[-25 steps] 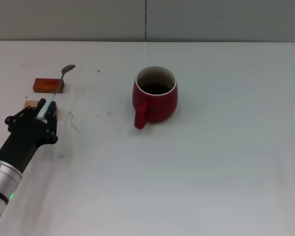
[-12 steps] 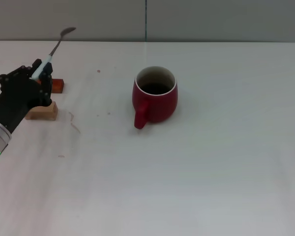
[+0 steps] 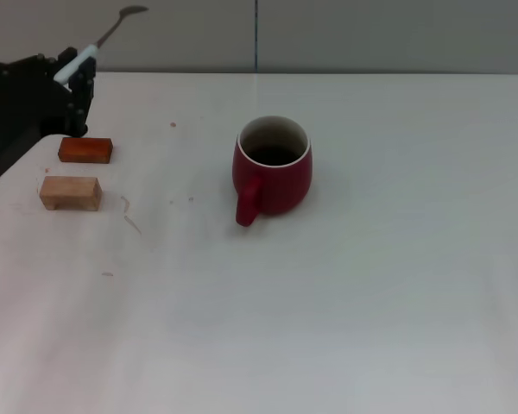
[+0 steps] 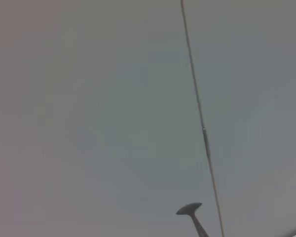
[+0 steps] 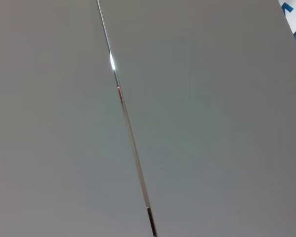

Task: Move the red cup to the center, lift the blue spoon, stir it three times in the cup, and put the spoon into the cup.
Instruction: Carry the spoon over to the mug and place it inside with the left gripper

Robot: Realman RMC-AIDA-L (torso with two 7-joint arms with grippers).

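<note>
The red cup stands upright near the middle of the white table, its handle toward me. My left gripper is raised at the far left and is shut on the blue spoon. The pale blue handle sits between the fingers, and the grey neck and bowl point up and away. The spoon's bowl also shows in the left wrist view against the grey wall. The spoon is well left of the cup and above table level. My right gripper is out of view.
An orange-red block and a tan wooden block lie on the table at the left, below the left gripper. The grey back wall with a vertical seam stands behind the table's far edge.
My left gripper has risen and moved away from me with the spoon, from beside the blocks to high at the far left. The tan block is now uncovered. The cup has not moved.
</note>
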